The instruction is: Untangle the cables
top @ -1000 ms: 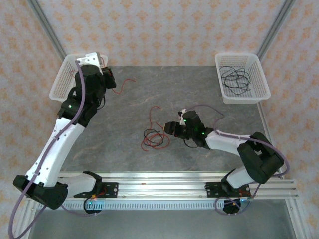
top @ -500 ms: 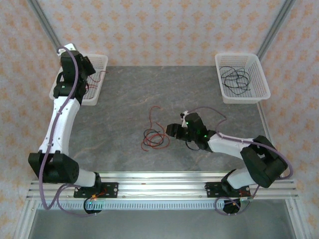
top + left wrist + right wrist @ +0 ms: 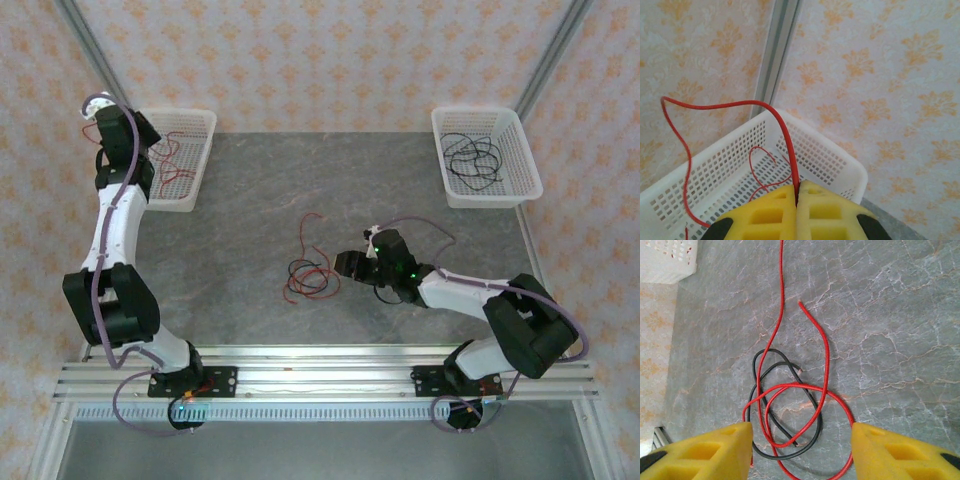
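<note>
Red cable [image 3: 785,135] hidden where the left pincer's [image 3: 796,189] shut pads met, its lower run lost past the bottom edge, white basket [image 3: 830,160] cropped at left, red strand [image 3: 781,290] running off the top edge, tangle's [image 3: 790,386] lowest red loop cut by the bottom edge, black cables [image 3: 474,158] in the right basket [image 3: 522,186] too fine to count

Overhead wide, wrist views close (cables [image 3: 827,360] shared)

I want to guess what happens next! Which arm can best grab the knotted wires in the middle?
The right. The right pincer, open, hangs just over the red-and-black tangle. The left pincer is shut on a red cable above the white basket.
</note>
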